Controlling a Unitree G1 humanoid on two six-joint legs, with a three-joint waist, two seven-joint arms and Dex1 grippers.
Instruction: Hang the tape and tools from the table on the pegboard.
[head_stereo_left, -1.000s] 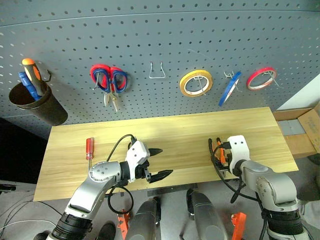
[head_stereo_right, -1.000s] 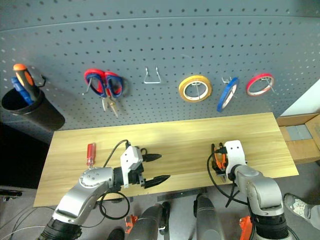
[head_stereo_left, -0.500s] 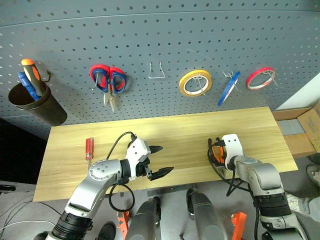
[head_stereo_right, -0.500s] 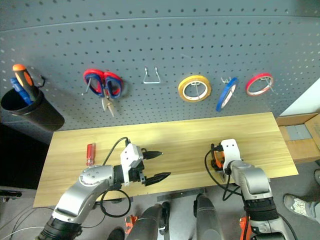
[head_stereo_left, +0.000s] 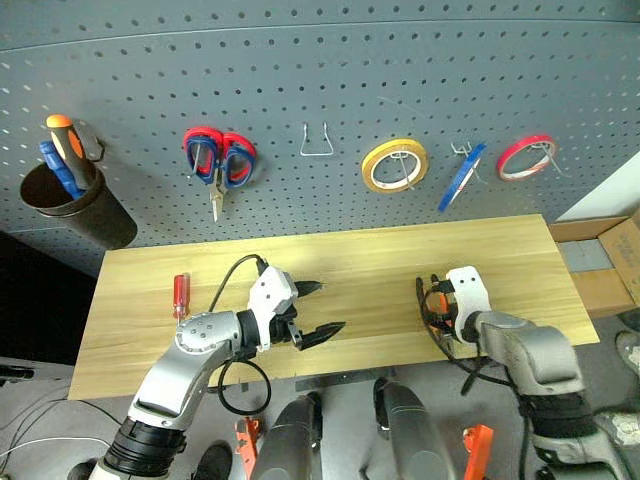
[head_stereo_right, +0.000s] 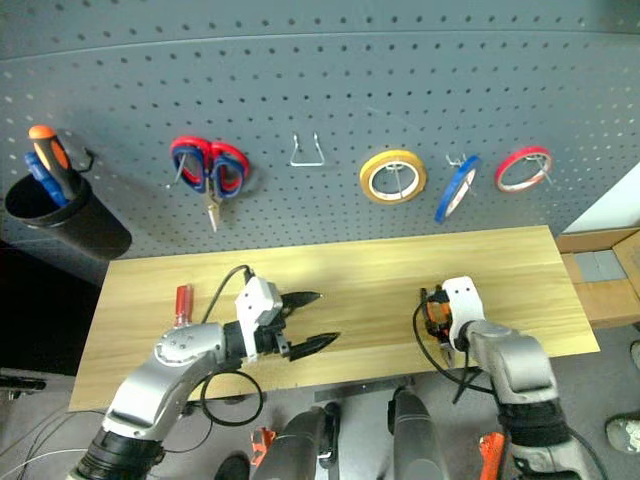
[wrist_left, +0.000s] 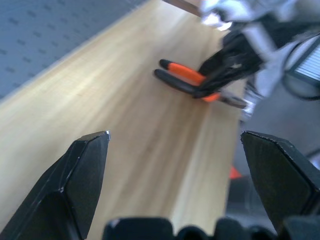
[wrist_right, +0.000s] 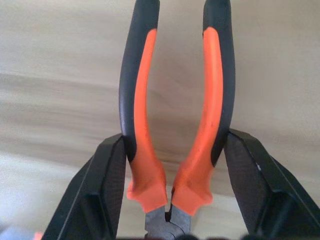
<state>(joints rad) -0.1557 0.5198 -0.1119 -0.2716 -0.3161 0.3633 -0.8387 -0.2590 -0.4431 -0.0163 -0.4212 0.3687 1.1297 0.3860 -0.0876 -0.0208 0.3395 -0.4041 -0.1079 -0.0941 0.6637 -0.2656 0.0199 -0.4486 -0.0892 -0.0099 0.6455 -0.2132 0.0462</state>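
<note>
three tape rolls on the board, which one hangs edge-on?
The blue tape, the middle roll. It shows as a thin slanted ring between the yellow tape and the red tape, which both face outward.

The table is light yellowish wood in planks, with a smooth, faintly satin grain. The pegboard looks like matt grey sheet — probably painted metal — and carries a thin bright wire hook. The pliers have matt black and orange grips, rubbery or plastic, over dull grey metal. The screwdriver has a glossy red plastic handle.
</note>
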